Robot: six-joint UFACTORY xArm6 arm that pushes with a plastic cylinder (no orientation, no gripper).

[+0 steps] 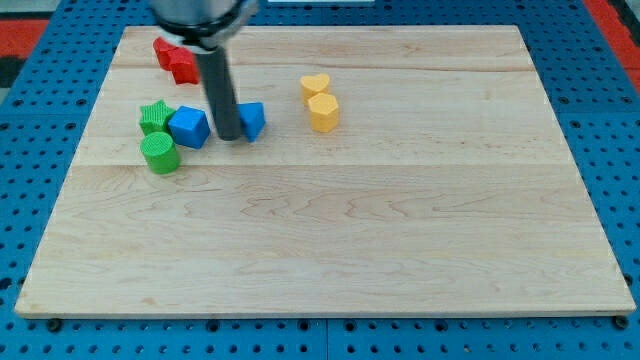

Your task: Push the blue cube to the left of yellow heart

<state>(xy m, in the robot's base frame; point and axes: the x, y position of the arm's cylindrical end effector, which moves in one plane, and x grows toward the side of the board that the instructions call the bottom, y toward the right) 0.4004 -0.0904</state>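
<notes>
Camera view showed my tip point(229, 136), a bare rod without jaws, grasping nothing, between two blue blocks; the blue cube point(189, 127) sat left of it, well apart from the yellow heart point(315, 85); likely light, rigid, best pushed squarely on its left face.

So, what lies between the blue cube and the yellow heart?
In the camera view, my tip and a second blue block lie between the blue cube and the yellow heart.

Pale wood-grain board point(330, 230), matt dark rod, smooth matt blue cube point(189, 127)
</notes>
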